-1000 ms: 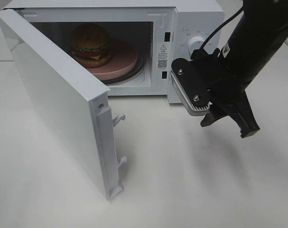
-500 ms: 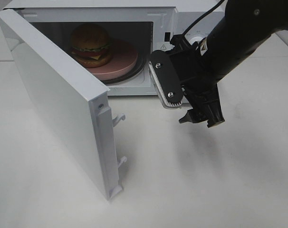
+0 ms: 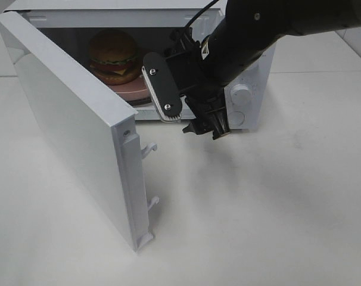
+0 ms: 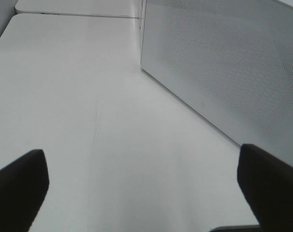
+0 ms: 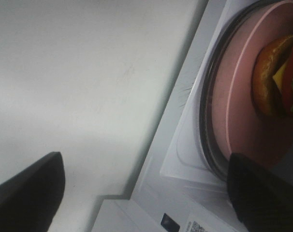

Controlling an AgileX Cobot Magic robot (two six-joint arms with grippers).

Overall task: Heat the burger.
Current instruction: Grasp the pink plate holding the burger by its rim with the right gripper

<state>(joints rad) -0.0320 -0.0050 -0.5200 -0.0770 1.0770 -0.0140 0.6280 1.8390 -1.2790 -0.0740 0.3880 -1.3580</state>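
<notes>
Jaws spread, empty, on both grippers; right gripper [image 3: 205,128] hanging before microwave [image 3: 252,65] mouth, likely heading in toward the burger. Burger [image 3: 113,56] sitting inside on pink plate [image 5: 233,121].

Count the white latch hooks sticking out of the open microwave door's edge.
2. Both sit on the free edge of the open microwave door: the upper hook just below the door's top corner, the lower hook nearer the bottom corner. None looks hidden.
</notes>
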